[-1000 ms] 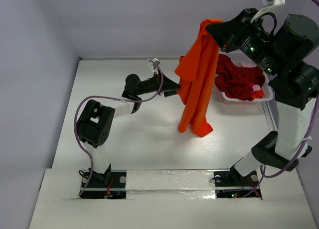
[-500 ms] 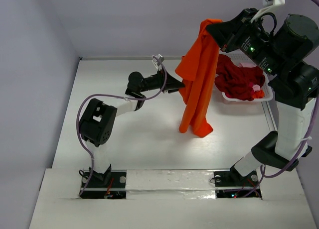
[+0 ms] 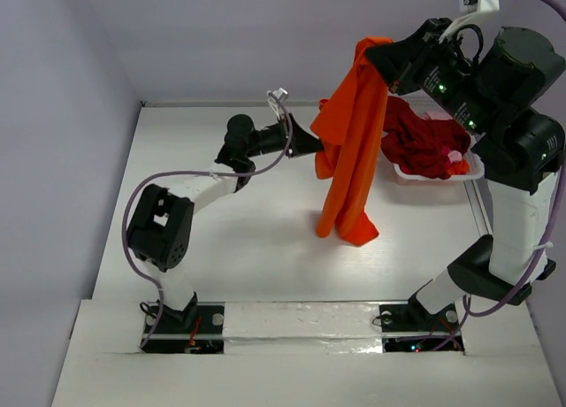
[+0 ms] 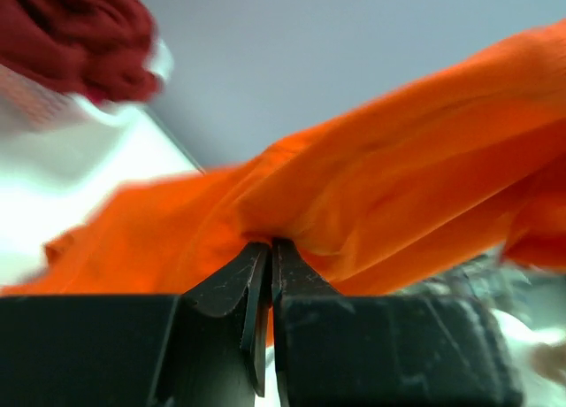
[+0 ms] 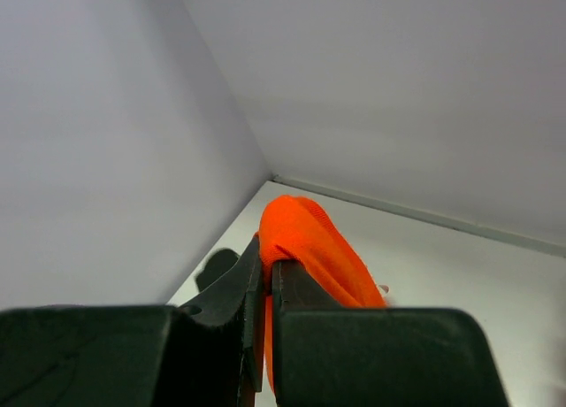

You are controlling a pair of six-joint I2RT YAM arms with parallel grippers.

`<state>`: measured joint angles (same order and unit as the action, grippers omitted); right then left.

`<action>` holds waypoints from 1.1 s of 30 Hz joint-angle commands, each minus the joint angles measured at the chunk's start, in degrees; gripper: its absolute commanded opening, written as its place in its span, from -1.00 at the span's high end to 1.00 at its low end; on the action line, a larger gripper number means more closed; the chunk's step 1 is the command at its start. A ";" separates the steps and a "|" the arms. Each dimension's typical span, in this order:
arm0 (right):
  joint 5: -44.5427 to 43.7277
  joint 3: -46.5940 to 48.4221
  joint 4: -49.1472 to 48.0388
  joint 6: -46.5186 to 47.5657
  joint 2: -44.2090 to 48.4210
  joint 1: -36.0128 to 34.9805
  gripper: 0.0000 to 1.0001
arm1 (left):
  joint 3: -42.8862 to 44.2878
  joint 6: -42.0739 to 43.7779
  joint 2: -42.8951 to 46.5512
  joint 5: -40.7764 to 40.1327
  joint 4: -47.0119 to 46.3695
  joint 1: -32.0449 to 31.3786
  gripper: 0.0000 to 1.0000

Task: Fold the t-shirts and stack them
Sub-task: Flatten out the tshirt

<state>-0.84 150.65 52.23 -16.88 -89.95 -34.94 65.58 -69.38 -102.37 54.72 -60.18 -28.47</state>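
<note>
High over the far right of the table (image 3: 248,248): clenched on the top of the orange shirt (image 3: 349,150) with the right gripper (image 3: 378,53). In the right wrist view, squeezed nearly together on a bunched orange fold, with only a thin slit between the 2 fingers (image 5: 221,301).

Hanging from that grip in a long, loose drape, with the lower hem down on or just above the table near its middle; cannot tell which from above. Bulging out to the left at mid-height.

At that bulge: pinched by the left gripper (image 3: 317,147), reaching in level from the left. In the left wrist view, closed on the cloth's edge, with 2 black fingers close side by side and orange cloth gathered right at their tips and spread across the frame above them. Held at 2 places: at the top by the right gripper, at the left side by the left gripper.

Behind and to the right of the orange shirt: the crimson shirt (image 3: 424,142), crumpled in a heap in the basket (image 3: 416,175) at the table's far right edge, with a bit of pink cloth (image 3: 458,157) at its near right side. Apart from both grippers. In the left wrist view, blurred at the upper left corner.
</note>
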 commanded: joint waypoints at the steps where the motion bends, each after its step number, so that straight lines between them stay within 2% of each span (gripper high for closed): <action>1: -4.68 -4.28 -2.66 -0.08 2.23 0.22 1.00 | 9.00 20.60 10.51 -7.57 21.44 0.70 1.00; 3: -7.49 -6.15 -2.83 -0.17 2.94 0.22 1.00 | 13.59 28.48 12.88 -11.90 38.81 1.22 1.00; 4: -8.29 -6.50 -2.75 -0.08 3.11 0.22 1.00 | 16.83 31.13 13.33 -14.96 42.48 1.83 1.00; 5: -8.65 -5.81 -2.66 0.27 2.86 0.22 1.00 | 17.99 33.68 13.77 -15.69 45.21 1.84 1.00; 7: -8.91 -4.41 -2.04 0.45 1.89 0.22 1.00 | 18.97 33.53 15.17 -15.96 47.44 4.02 1.00; 10: -9.18 -3.78 -2.22 0.19 1.97 0.22 1.00 | 20.28 34.40 17.72 -17.97 50.94 4.04 1.00; 18: -21.46 -4.31 -0.64 0.45 6.89 0.22 1.00 | 29.42 42.40 23.78 -32.99 70.52 4.56 1.00; 22: -28.41 -6.94 1.99 -3.06 9.62 0.22 1.00 | 28.47 43.89 26.42 -40.55 72.75 4.56 1.00; 27: -38.77 -13.70 8.05 -8.07 14.00 0.22 1.00 | 26.97 43.02 29.15 -49.69 73.98 7.63 1.00; 33: -37.93 -20.12 12.27 -11.06 15.33 0.22 1.00 | 27.67 43.46 29.85 -50.85 74.33 8.25 1.00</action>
<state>-34.81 132.11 62.00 -25.06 -74.19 -34.94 92.27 -27.29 -73.69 8.67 13.87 -21.23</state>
